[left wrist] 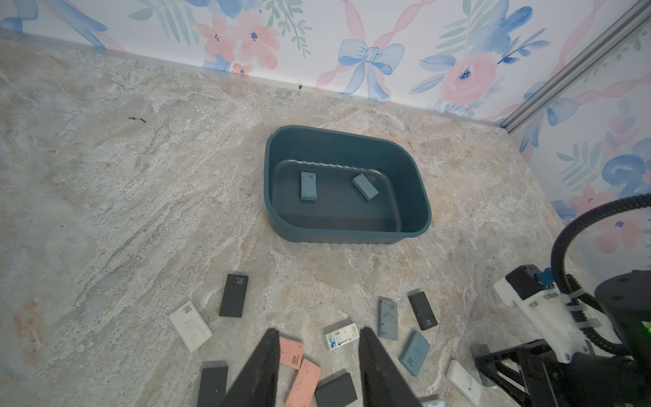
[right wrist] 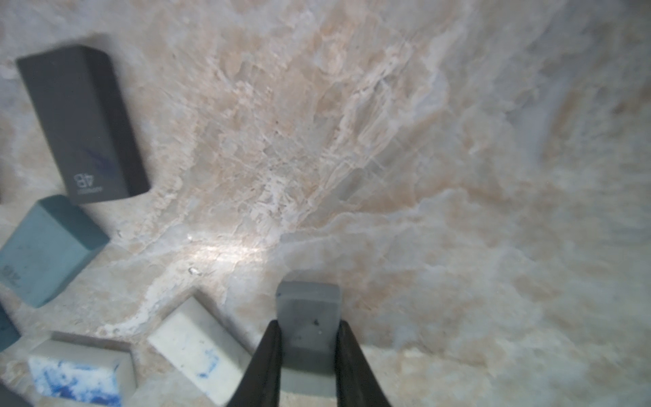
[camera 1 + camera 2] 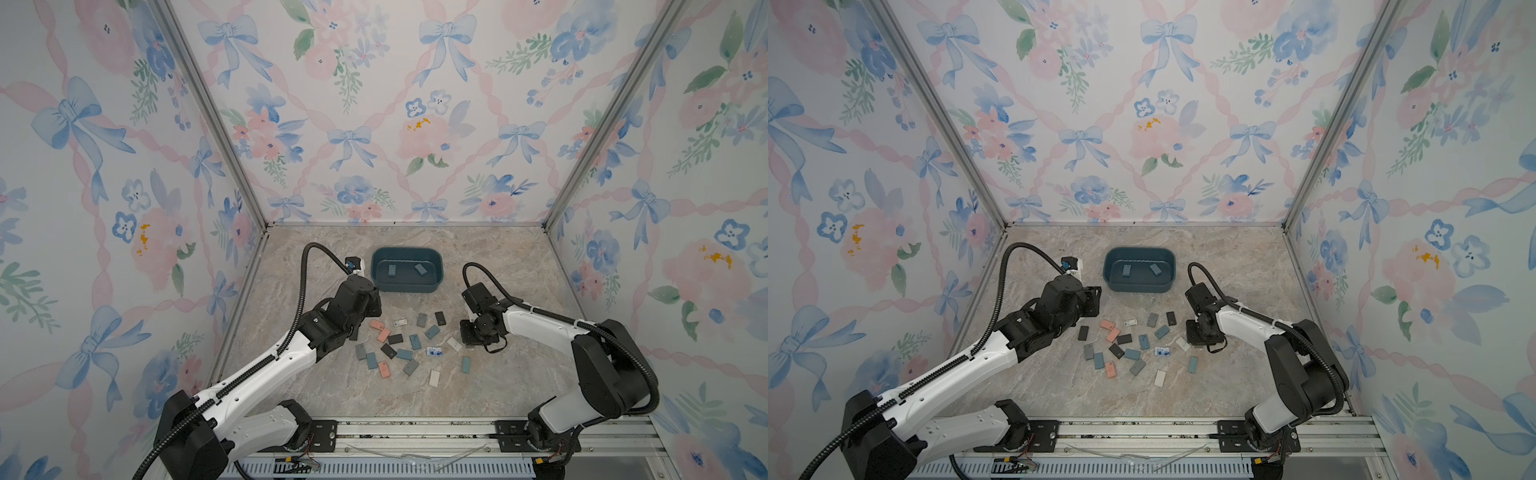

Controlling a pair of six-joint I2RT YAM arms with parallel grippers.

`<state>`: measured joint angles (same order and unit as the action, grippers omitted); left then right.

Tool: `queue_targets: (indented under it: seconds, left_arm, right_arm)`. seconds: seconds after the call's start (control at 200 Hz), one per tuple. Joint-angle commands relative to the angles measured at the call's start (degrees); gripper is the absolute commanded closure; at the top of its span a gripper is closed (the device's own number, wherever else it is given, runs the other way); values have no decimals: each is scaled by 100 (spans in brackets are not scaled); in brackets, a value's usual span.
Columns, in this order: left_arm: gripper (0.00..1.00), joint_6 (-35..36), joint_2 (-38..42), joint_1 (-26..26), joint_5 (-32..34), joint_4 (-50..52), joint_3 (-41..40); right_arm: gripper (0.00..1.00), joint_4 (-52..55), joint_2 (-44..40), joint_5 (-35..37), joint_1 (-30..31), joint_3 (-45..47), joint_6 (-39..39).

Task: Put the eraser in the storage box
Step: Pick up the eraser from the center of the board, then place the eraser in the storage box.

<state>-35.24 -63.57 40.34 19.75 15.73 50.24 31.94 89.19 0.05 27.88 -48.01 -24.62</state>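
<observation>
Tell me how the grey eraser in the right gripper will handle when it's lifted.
The grey eraser is a flat-sided block, so it probably won't roll. It looks small and solid, so likely light and stiff, not saggy. The right gripper clamps its two long sides, and its matte surface should resist slipping.

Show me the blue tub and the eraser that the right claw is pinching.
storage box (image 3: pixel 407 287): a top view, near wall.
grey eraser (image 2: pixel 308 313): right wrist view, its exposed top face.

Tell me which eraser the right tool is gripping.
The grey eraser, clamped between the right tool's fingers. The white eraser beside it and the others lie loose on the table.
</observation>
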Motion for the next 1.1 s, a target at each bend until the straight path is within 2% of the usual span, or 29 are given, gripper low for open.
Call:
queue_targets:
  seconds: [0.0,0.28,0.53,0.64,1.095]
  left_arm:
    - [60,-73,141,28,119,-55,-83]
    - [60,-69,201,27,198,-56,-150]
    - [60,-93,257,27,288,-55,-272]
    - [60,-144,310,31,309,-60,-360]
    - [60,-209,739,18,590,-44,-642]
  right_arm:
    - [74,196,51,42,69,-221,35]
    - [73,456,29,26,35,-690,169]
    - [73,574,255,-13,19,-1690,359]
    - [72,676,529,-47,24,-2357,494]
    - [72,1213,2574,-344,76,-5365,896]
